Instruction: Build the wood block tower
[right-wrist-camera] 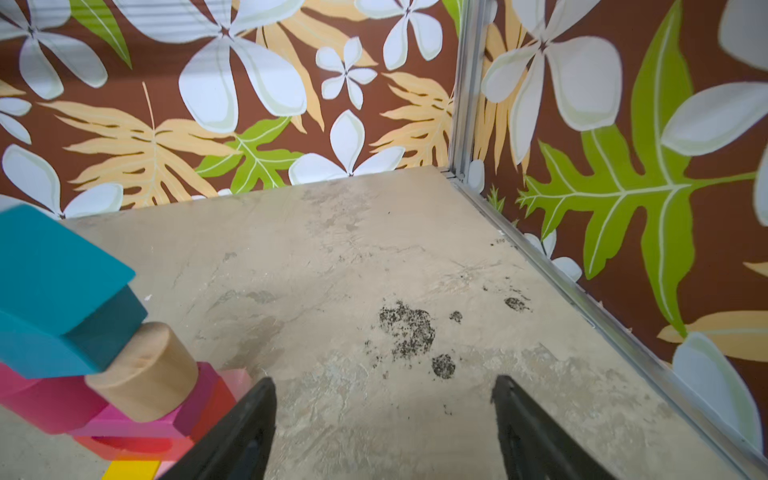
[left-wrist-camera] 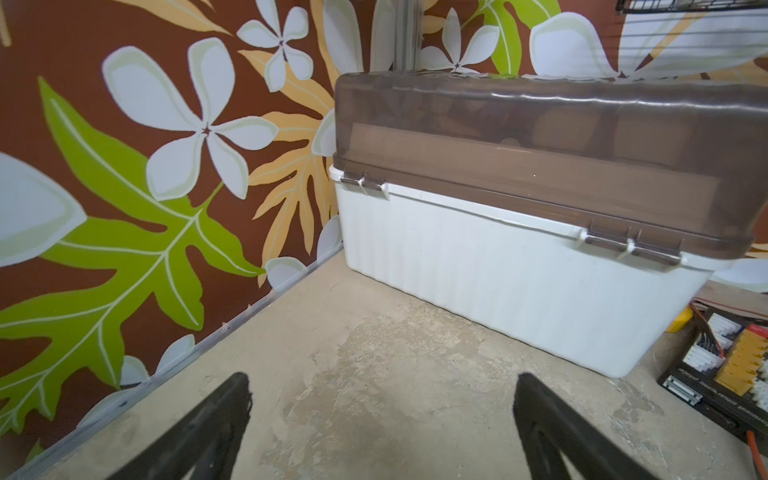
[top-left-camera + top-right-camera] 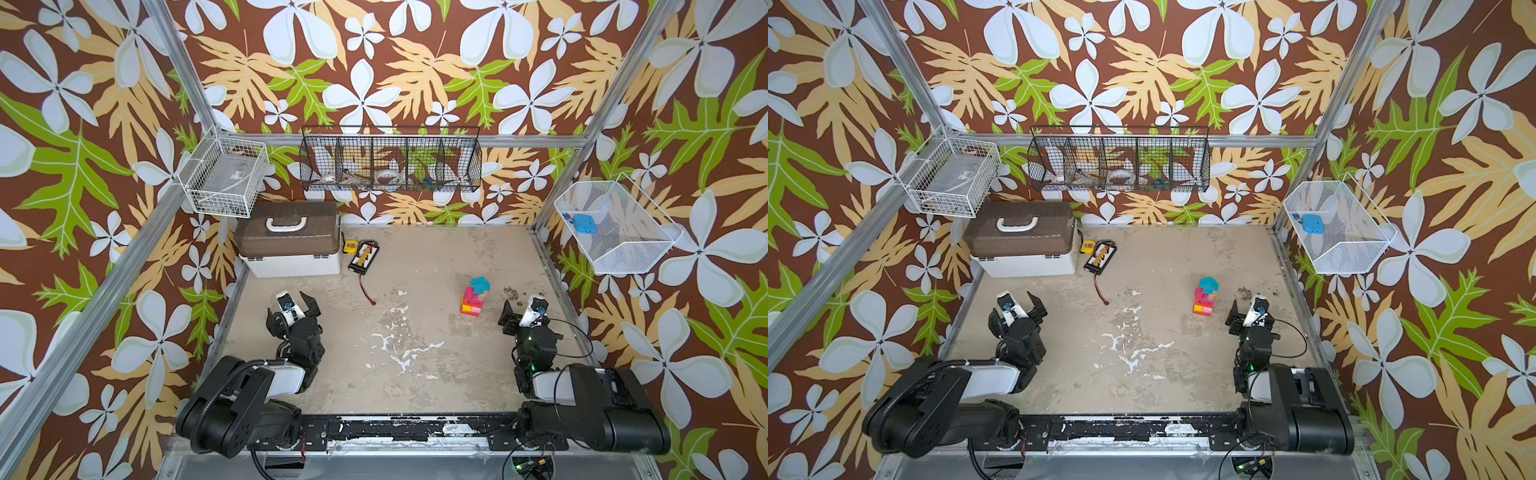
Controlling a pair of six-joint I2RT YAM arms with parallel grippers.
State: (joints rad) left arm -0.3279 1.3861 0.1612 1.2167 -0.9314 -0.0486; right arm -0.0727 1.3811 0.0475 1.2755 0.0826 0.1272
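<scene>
Left gripper (image 2: 382, 378), right gripper (image 1: 383, 380): fingers spread, empty (tower (image 1: 54, 299) beside the right)

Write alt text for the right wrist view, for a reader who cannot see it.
A block tower stands close beside the open, empty right hand: teal piece on top, a tan cylinder below it, then magenta, pink, red and yellow blocks. Beyond lies worn, dark-speckled tabletop, meeting floral wallpaper at a corner.

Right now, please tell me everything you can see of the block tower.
The tower stands upright on the table, toward its right side, and nothing else touches it. Painted wood: red, orange and yellow blocks at the base, pink and magenta above, then a tan cylinder under a teal top piece.
</scene>
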